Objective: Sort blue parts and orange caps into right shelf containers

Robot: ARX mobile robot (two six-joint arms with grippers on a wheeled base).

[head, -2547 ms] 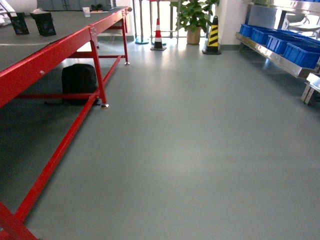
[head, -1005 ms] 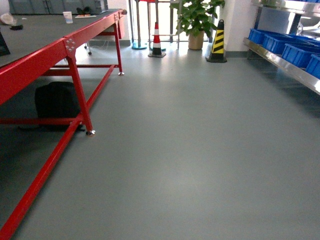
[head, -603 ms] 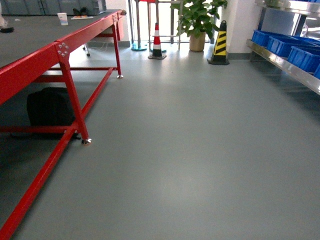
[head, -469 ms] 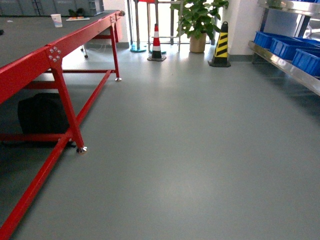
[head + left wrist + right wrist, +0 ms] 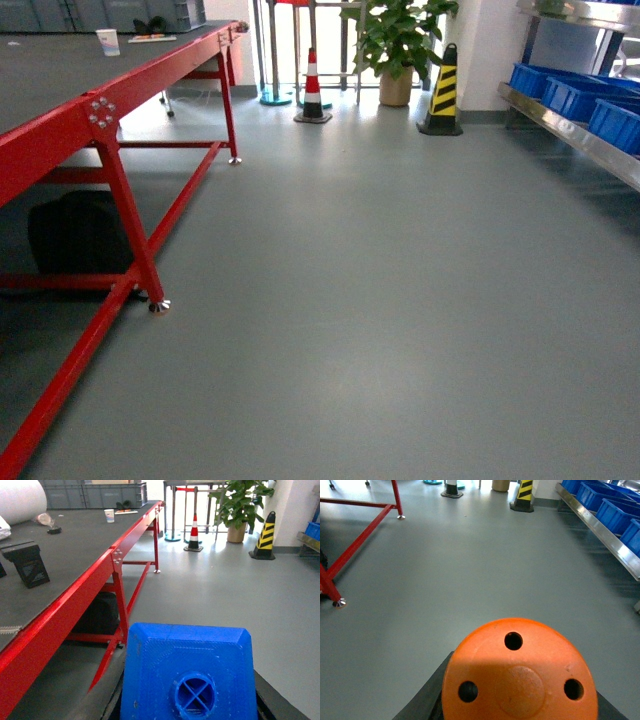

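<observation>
In the left wrist view a blue part [image 5: 187, 665] with a round crossed knob fills the bottom. My left gripper [image 5: 189, 711] is shut on it, with dark fingers [image 5: 116, 702] showing at both sides. In the right wrist view an orange cap [image 5: 520, 675], its flat top with three holes facing the camera, sits in my shut right gripper [image 5: 520, 712]. The right shelf [image 5: 585, 140] of steel rails runs along the right wall. It carries blue containers [image 5: 570, 95], which also show in the right wrist view as containers [image 5: 615, 512]. Neither gripper shows in the head view.
A long red-framed table [image 5: 60, 130] lines the left side, with a black bag [image 5: 75, 235] under it and a paper cup [image 5: 107, 42] on top. At the far end stand a red-white cone [image 5: 313, 85], a yellow-black cone [image 5: 442, 90] and a potted plant [image 5: 400, 40].
The head view has rolled forward along the aisle. The red table leg has slid down and to the left, and the shelf with its bins has drifted to the right edge.
</observation>
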